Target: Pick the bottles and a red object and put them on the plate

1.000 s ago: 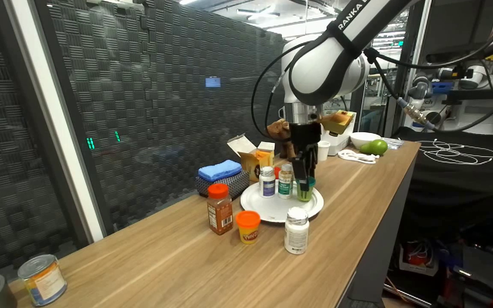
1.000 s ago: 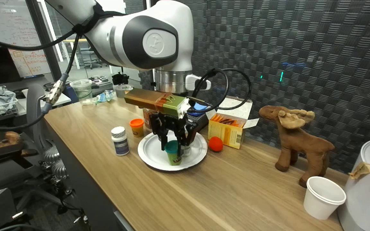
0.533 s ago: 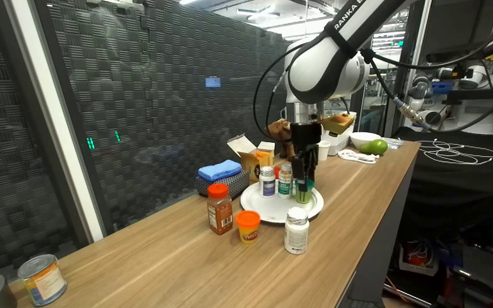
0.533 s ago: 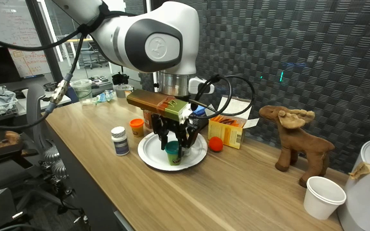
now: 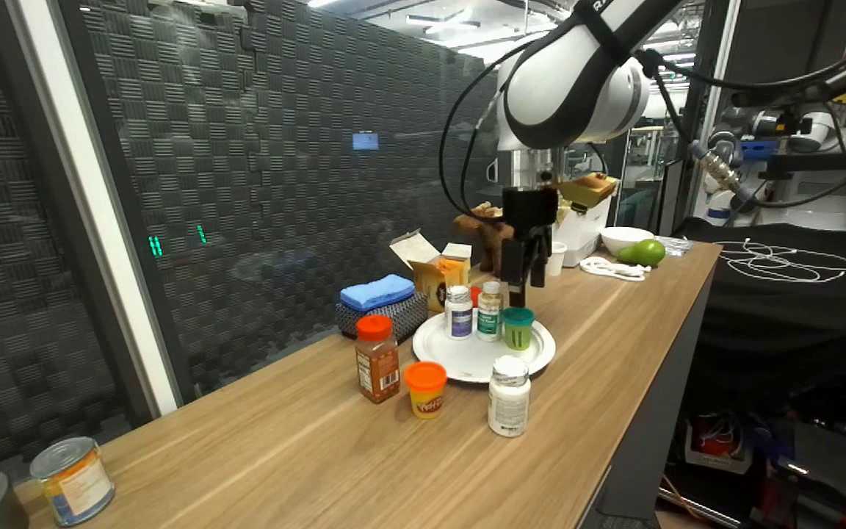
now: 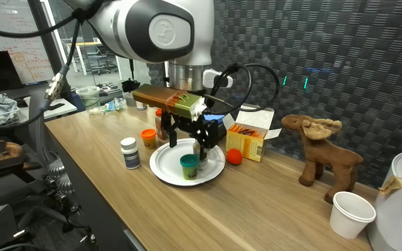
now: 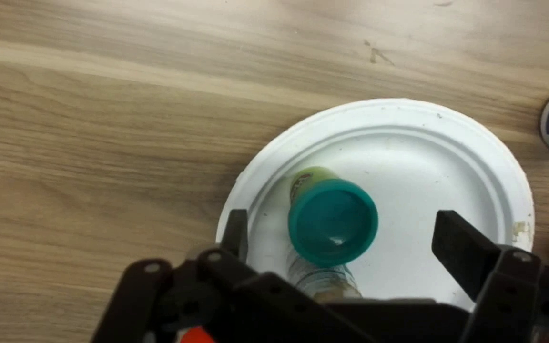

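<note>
Teal-lidded, the green tub stands upright on the plate, towards 6 o'clock in an exterior view. Our end effector hangs above it, jaws spread wide and pinching nothing, so we judge that drop-off done. Trouble would likeliest come from a sideways exit: the green-label bottle stands just beside the green tub, and in an exterior view 1 jaw crosses in front of it; whether they touch we cannot tell. A swing before a lift could topple it into the purple-label bottle. Around the plate, on the bench, we see the lone bottle at 9 o'clock, the orange tub at 10 and the jar at 11. Those last 2 stand near each other, so a wide approach to 1 may nudge the other. The ball, probably the red object, sits at 3 o'clock by the box; an off-centre squeeze could send it rolling.
</note>
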{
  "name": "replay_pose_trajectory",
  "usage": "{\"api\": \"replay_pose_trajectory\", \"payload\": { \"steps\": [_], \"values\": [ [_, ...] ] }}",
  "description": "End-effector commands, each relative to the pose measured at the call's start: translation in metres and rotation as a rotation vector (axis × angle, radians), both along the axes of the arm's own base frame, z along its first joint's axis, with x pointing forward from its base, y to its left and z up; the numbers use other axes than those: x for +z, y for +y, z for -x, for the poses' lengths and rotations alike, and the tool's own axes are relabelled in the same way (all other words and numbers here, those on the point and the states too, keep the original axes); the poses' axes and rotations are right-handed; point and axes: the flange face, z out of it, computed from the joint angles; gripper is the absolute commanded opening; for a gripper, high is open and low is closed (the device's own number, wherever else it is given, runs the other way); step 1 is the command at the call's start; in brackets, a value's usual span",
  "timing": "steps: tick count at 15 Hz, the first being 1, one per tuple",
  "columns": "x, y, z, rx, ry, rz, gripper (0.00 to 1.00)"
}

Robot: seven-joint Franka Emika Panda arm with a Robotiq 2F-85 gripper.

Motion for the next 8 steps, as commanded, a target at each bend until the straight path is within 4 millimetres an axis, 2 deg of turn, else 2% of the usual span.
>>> {"api": "replay_pose_trajectory", "payload": {
  "steps": [1,5,8],
  "values": [
    [0.046,0.020,0.034,-0.016,-0.013,-0.029,1.00],
    [0.072,0.052,0.058,0.030,0.010,-0.025,1.00],
    [0.071,0.087,0.075,0.110,0.034,-0.020,1.00]
  ]
}}
